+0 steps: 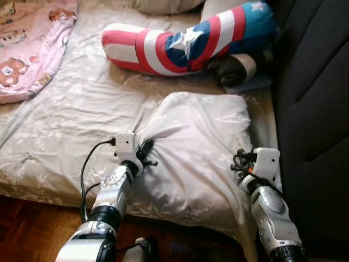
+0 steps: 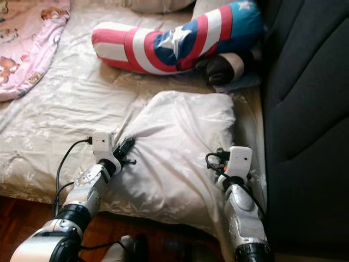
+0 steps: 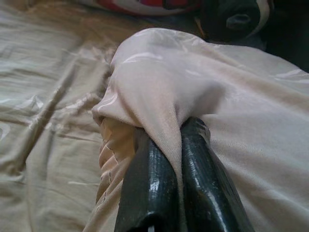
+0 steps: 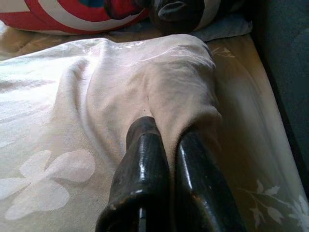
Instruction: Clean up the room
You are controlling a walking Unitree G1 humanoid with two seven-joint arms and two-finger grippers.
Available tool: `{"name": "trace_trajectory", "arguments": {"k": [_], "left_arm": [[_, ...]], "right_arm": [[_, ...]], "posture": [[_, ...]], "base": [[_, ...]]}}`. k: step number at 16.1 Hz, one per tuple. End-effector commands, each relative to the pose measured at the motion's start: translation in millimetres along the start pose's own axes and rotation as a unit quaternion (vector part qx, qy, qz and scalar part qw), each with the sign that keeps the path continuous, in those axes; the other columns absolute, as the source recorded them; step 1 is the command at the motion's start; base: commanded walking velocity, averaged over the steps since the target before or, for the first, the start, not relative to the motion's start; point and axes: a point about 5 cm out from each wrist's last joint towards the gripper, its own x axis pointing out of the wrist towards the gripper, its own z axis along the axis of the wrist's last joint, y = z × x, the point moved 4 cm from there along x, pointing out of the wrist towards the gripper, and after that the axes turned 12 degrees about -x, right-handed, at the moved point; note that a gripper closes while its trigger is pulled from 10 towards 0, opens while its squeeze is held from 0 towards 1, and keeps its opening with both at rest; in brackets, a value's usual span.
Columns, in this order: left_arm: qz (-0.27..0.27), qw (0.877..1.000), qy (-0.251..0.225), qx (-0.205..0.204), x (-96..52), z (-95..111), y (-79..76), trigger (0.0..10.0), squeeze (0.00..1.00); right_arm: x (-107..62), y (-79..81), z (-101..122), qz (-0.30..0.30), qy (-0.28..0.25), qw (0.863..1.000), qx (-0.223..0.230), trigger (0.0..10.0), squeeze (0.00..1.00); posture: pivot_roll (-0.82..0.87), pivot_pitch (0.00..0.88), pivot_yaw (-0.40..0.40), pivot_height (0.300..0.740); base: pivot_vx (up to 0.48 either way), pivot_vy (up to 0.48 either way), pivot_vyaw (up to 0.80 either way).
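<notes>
Both grippers are clamped on the same white pillow (image 1: 199, 147), which lies on the near right part of the bed. Left gripper (image 1: 146, 154) bites the pillow's left edge; in its wrist view the two black fingers (image 3: 154, 183) are pressed together with a fold of the pale fabric pinched between them. Right gripper (image 4: 166, 145) holds the pillow's right edge, its fingers (image 4: 145, 174) likewise squeezed together on a bunched ridge of cloth. The silver arms reach in from the near edge, the left one trailing a black cable (image 1: 87, 164).

Under the pillow spreads a cream bedsheet (image 1: 82, 109) with a faint leaf pattern, wrinkled across the mattress. Beyond the pillow, at the far side, lies a long cushion (image 1: 185, 41) in red, white and blue with white stars, and under the near side of its right end, a dark plush object (image 1: 237, 68) with a pale band. A pink blanket (image 1: 27, 49) with cartoon prints covers the far left corner. A dark grey upholstered panel (image 1: 311, 98) runs along the right side of the bed. Reddish wooden floor (image 1: 32, 229) shows at the near left.
</notes>
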Motion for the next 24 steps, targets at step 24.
{"name": "trace_trajectory", "arguments": {"k": [24], "left_arm": [[-0.106,0.992,0.026,-0.062,8.4,12.2,-17.1,10.0,0.0]], "right_arm": [[-19.1,-42.9,33.6,-0.115,-0.082,0.99,-0.012,10.0,0.0]], "posture": [[-0.07,0.128,-0.028,0.74]], "base": [[0.0,-0.128,0.0]]}}
